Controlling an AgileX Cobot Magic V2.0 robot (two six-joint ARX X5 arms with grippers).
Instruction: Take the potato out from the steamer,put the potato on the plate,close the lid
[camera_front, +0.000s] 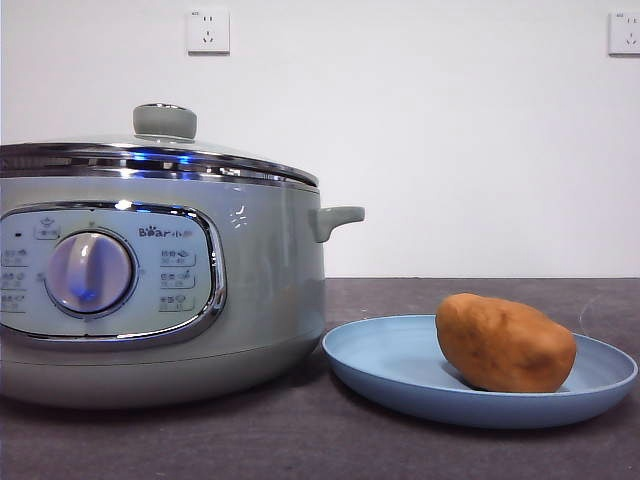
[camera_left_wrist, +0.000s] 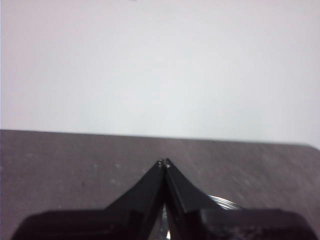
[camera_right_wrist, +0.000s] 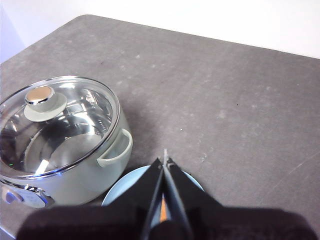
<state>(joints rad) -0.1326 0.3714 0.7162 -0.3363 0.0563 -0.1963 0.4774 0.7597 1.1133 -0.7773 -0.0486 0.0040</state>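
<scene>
The orange-brown potato (camera_front: 505, 342) lies on the light blue plate (camera_front: 400, 365) at the right of the front view. Left of it stands the sage-green steamer (camera_front: 260, 290) with the glass lid (camera_front: 150, 150) seated on its rim, green knob up. From high above, the right wrist view shows the lidded steamer (camera_right_wrist: 107, 172), the lid (camera_right_wrist: 55, 120), a sliver of the plate (camera_right_wrist: 125, 187) and a thin strip of the potato (camera_right_wrist: 162, 210) between the jaws. My right gripper (camera_right_wrist: 165, 161) is shut and empty. My left gripper (camera_left_wrist: 164, 162) is shut, high over the table, holding nothing.
The dark grey table (camera_right_wrist: 225, 100) stretches wide beyond the steamer and plate. A white wall with two sockets (camera_front: 208, 30) stands behind. A chrome edge (camera_left_wrist: 222, 201) shows under the left gripper's body.
</scene>
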